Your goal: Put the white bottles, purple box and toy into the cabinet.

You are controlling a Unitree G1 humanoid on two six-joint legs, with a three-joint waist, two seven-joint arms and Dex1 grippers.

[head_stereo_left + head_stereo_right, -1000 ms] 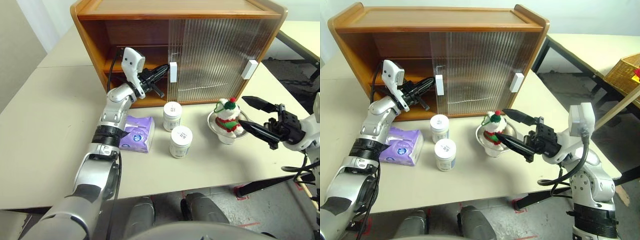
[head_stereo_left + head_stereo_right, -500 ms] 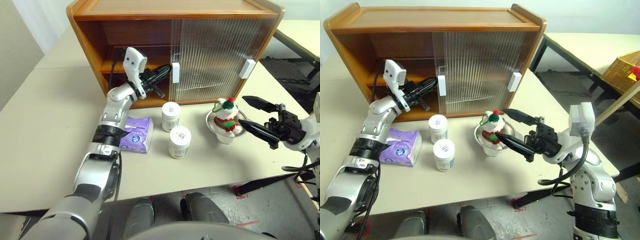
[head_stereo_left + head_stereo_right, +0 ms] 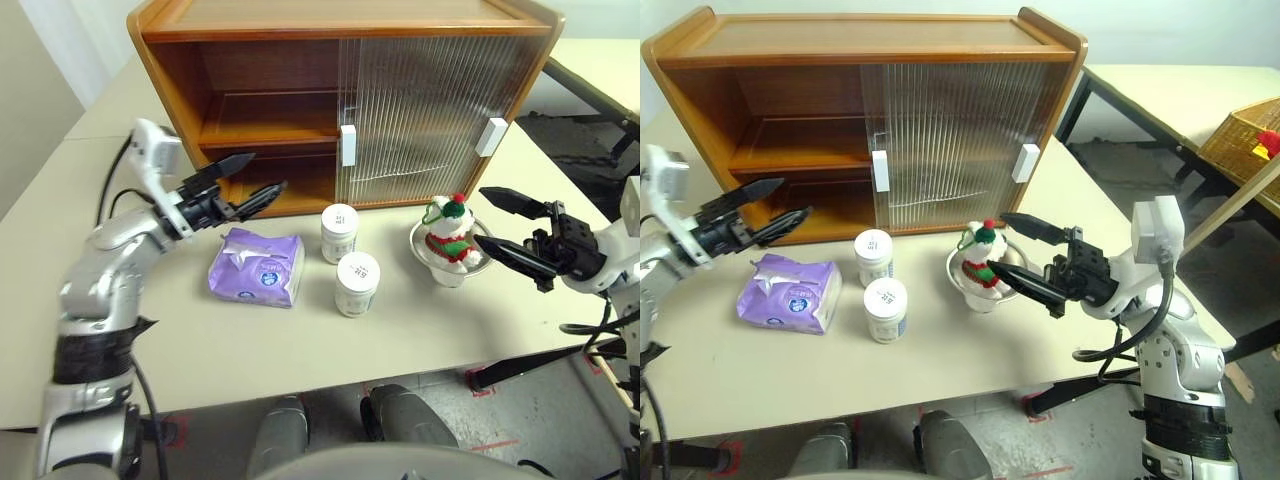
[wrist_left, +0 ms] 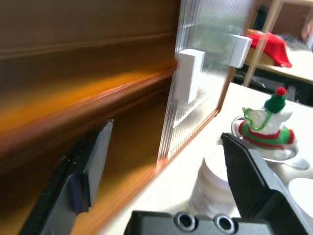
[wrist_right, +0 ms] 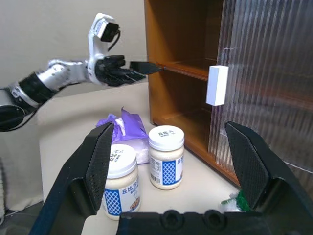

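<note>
While a second ago my left gripper [image 3: 248,177] was pinched shut at the white handle [image 3: 347,145] of the cabinet [image 3: 345,18] door, it is now sitting well back from it, out over the tabletop [image 3: 300,350] in front of the open left half, with its two black fingers spread wide and pointing level toward the shelves. I am seeing the ribbed translucent door [image 3: 430,110] standing about where it was, covering the right half, with both bare wooden shelves showing on the left. My right gripper [image 3: 497,224] is hovering where it was, fingers wide apart beside the toy [image 3: 449,233] without touching it.

I am looking at glossy orange-brown wood on the cabinet and a smooth pale tabletop. The purple box [image 3: 257,267] is lying flat in front of the open side, a soft crinkled lavender pack with a round blue-white label facing up, its long axis running roughly along the cabinet front, slightly skewed. The two white bottles [image 3: 340,233] are standing upright just right of it, squat plastic jars with round lids and blue-patterned labels, one nearer the cabinet and the other [image 3: 357,285] nearer me, close but apart. The plush toy is sitting upright in a shiny metal bowl [image 3: 446,268], red hat tip pointing up.
</note>
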